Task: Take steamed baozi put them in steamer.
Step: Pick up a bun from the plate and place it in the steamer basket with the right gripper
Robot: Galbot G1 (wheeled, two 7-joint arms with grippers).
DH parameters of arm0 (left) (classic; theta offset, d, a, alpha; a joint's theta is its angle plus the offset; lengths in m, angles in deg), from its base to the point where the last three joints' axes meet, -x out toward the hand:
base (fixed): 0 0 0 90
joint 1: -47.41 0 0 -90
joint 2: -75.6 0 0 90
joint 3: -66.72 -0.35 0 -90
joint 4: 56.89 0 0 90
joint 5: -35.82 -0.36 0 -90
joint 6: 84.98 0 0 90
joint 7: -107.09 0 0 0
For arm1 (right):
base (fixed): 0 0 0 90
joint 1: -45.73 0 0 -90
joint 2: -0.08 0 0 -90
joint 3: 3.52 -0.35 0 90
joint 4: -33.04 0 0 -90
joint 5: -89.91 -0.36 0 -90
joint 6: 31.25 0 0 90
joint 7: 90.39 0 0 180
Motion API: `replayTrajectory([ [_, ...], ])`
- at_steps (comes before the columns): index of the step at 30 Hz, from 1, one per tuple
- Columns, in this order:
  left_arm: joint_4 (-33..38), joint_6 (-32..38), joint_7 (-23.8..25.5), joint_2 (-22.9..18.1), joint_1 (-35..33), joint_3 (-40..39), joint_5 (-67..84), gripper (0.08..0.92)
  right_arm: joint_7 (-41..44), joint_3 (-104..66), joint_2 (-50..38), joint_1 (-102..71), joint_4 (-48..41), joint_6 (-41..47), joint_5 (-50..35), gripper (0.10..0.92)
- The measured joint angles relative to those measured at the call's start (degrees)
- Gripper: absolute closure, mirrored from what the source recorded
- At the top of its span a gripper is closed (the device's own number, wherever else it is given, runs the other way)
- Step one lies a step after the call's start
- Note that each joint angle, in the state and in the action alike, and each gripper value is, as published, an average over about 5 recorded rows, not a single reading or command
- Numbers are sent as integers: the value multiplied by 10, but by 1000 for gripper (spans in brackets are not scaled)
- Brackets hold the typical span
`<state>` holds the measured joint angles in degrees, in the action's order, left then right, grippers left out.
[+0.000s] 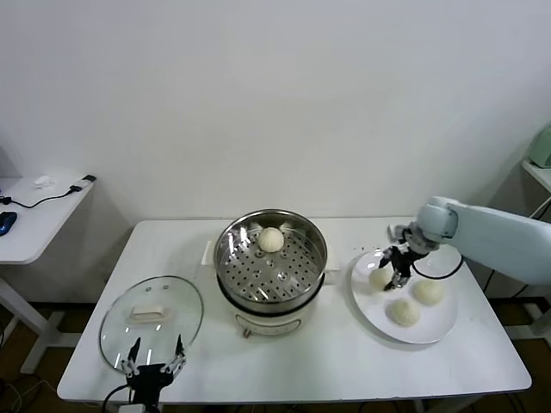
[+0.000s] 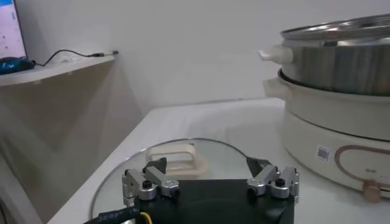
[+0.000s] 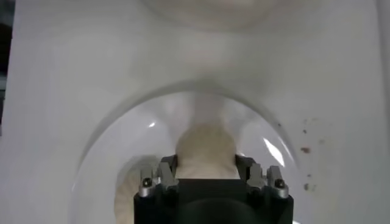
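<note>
The steamer [image 1: 227, 258] stands mid-table with one steamed baozi [image 1: 271, 239] on its perforated tray. Three more baozi lie on the white plate [image 1: 433, 334] to its right: one at the left [image 1: 380, 278], one at the right [image 1: 428, 291], one in front [image 1: 402, 311]. My right gripper [image 1: 398, 279] reaches down onto the left bun and is shut on it. In the right wrist view that bun [image 3: 206, 149] fills the gap between the fingers of the right gripper [image 3: 206, 164]. My left gripper [image 1: 153, 361] waits open at the table's front left.
A round glass lid [image 1: 151, 314] with a cream handle lies flat beside the steamer, just beyond the left gripper [image 2: 207, 165]. In the left wrist view the steamer [image 2: 341, 61] rises past the lid [image 2: 177, 155]. A side desk with cables [image 1: 34, 202] stands far left.
</note>
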<state>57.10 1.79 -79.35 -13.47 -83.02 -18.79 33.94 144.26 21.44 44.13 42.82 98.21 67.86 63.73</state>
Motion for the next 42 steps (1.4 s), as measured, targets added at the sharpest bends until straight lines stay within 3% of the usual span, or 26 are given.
replayTrajectory([
  [13,10,1,0,4,-5,-12,-2,177,19,11,30,178,66,8,-119,380],
  [25,20,1,-1,8,-10,-15,-1,177,-39,48,147,231,137,62,-233,381],
  [42,13,1,-2,3,-6,-13,-1,177,-128,68,308,155,89,119,-259,380],
])
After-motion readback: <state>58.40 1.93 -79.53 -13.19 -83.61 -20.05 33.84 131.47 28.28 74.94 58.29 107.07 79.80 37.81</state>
